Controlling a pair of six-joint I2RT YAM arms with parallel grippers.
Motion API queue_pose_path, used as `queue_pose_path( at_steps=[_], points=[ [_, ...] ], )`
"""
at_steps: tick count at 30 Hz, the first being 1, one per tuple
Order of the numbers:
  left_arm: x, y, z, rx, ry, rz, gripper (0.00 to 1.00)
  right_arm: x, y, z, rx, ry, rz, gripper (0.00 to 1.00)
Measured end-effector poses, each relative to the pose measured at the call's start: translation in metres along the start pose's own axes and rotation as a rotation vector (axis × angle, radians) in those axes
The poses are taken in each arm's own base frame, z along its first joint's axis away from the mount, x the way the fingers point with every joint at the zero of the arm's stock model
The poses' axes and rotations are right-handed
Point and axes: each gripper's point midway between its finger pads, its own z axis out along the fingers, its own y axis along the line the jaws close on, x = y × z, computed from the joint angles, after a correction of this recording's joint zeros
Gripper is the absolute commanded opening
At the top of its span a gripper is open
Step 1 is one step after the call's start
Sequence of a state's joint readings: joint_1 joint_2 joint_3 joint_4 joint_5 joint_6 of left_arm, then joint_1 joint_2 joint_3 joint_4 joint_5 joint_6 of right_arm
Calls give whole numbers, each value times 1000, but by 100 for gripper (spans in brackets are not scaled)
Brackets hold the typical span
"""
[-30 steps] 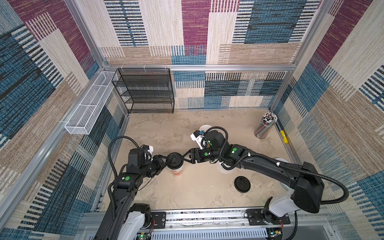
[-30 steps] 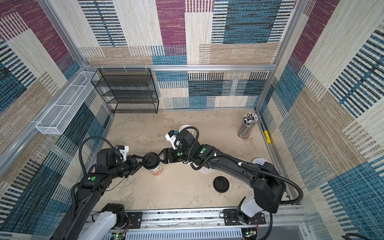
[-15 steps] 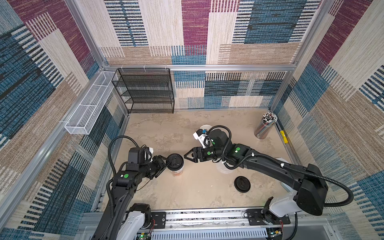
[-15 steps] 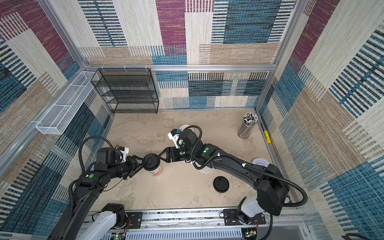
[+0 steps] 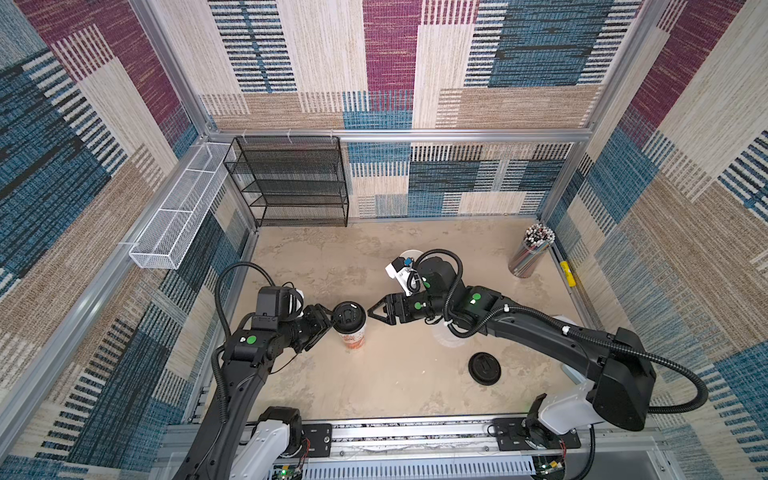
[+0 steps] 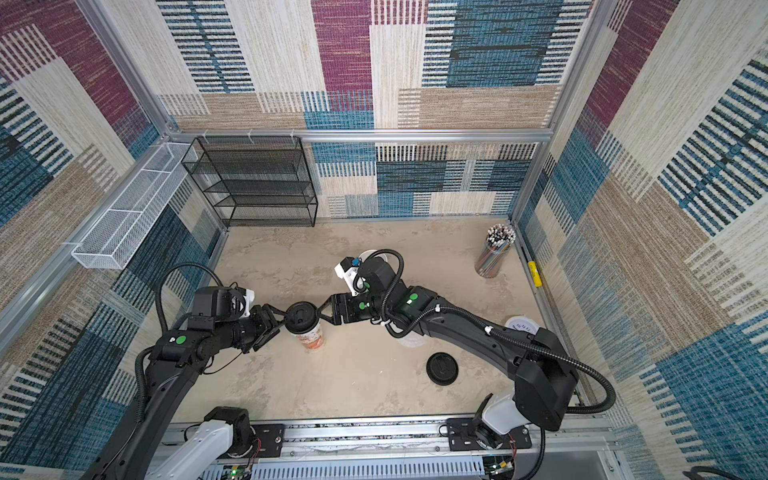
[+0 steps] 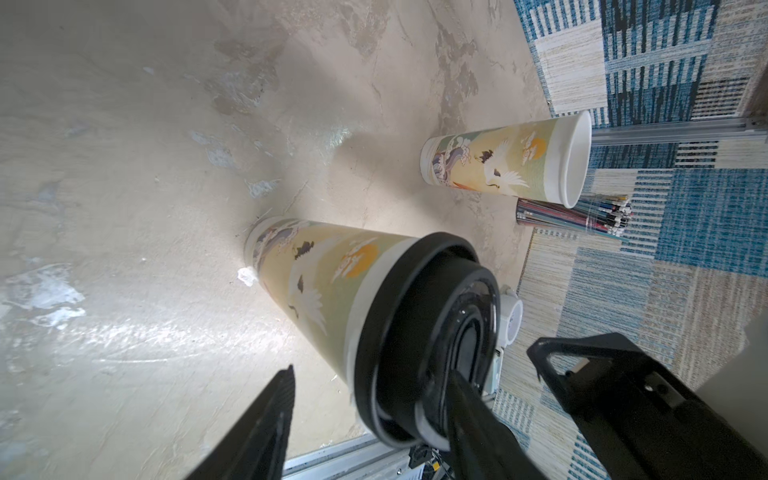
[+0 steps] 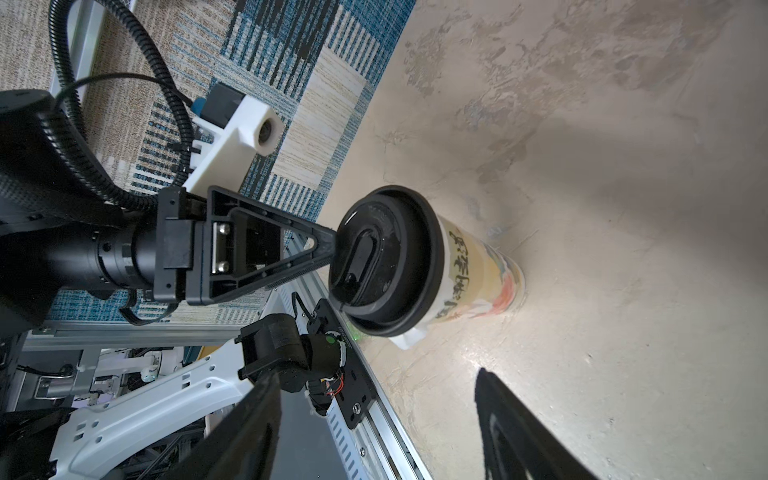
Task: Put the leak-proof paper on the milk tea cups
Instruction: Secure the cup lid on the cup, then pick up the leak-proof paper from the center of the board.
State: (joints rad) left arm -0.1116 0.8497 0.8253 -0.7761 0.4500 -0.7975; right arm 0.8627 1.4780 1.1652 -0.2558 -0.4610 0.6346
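Nearest on the beige surface (image 5: 395,395), walled by patchwork carpet panels (image 5: 457,187), lies a loose black lid (image 5: 484,368). Beyond it a capped milk tea cup (image 5: 353,338) stands between the left fingers (image 7: 270,415), parted about its cap (image 8: 395,249), and the right fingers (image 8: 507,419), spread wide and empty. The leak-proof paper (image 5: 441,340) lies half hidden under the right arm (image 5: 519,328). Only the left wrist view shows the open cup (image 7: 511,160) whole; only the right wrist view a white fold (image 8: 409,338) beneath the cap.

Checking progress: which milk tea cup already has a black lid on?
The cup beside the left gripper wears the black lid; the far cup behind the right arm stands open.
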Motion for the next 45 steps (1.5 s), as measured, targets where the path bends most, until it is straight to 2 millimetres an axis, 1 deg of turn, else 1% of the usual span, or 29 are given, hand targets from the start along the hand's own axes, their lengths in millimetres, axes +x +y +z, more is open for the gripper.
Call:
queue_pose_path(
  at_steps=[6,9,11,14,15,17,19,21,22,24,26,28,29,31,34,35,37,39,41,45],
  points=[
    [-5,-11,-10,22,-26,32,66,-1,1,-1,0,1,-5,77],
    [-8,-20,-21,32,-47,54,66,0,2,-5,6,4,-3,76],
    [-14,-30,-32,38,-79,89,66,-2,3,-12,11,-2,-8,75],
    [-23,-51,-51,73,-125,158,66,-11,-1,-28,45,-41,-10,73],
    [-25,-57,-56,81,-134,175,66,-13,-4,-35,64,-55,-9,72],
    [-34,-74,-66,100,-155,219,66,-22,-15,-53,114,-96,7,70],
    [-39,-89,-68,110,-153,259,66,-31,-30,-74,170,-149,25,69],
    [-40,-108,-65,121,-133,317,65,-34,-48,-91,233,-185,56,69],
    [-38,-117,-61,121,-117,347,65,-35,-60,-98,278,-200,72,69],
    [-30,-137,-54,132,-84,414,65,-28,-85,-105,365,-202,112,68],
    [-19,-154,-47,146,-50,466,64,-15,-113,-112,449,-188,161,67],
    [-5,-166,-36,133,-23,520,64,3,-148,-122,546,-179,231,66],
    [4,-171,-31,132,-4,547,64,12,-162,-127,581,-177,262,66],
    [33,-182,-18,132,50,621,63,30,-188,-140,631,-178,325,65],
    [74,-188,2,117,113,714,63,50,-215,-156,665,-193,408,64],
    [86,-190,11,112,131,739,63,55,-223,-159,668,-198,433,64],
    [112,-191,34,91,167,787,63,65,-239,-165,673,-206,487,64],
    [132,-192,56,72,193,825,63,72,-251,-168,672,-211,522,64],
    [147,-193,78,56,204,856,62,77,-258,-168,663,-206,541,64],
    [167,-191,123,9,192,909,61,82,-268,-167,638,-215,557,63]
  ],
)
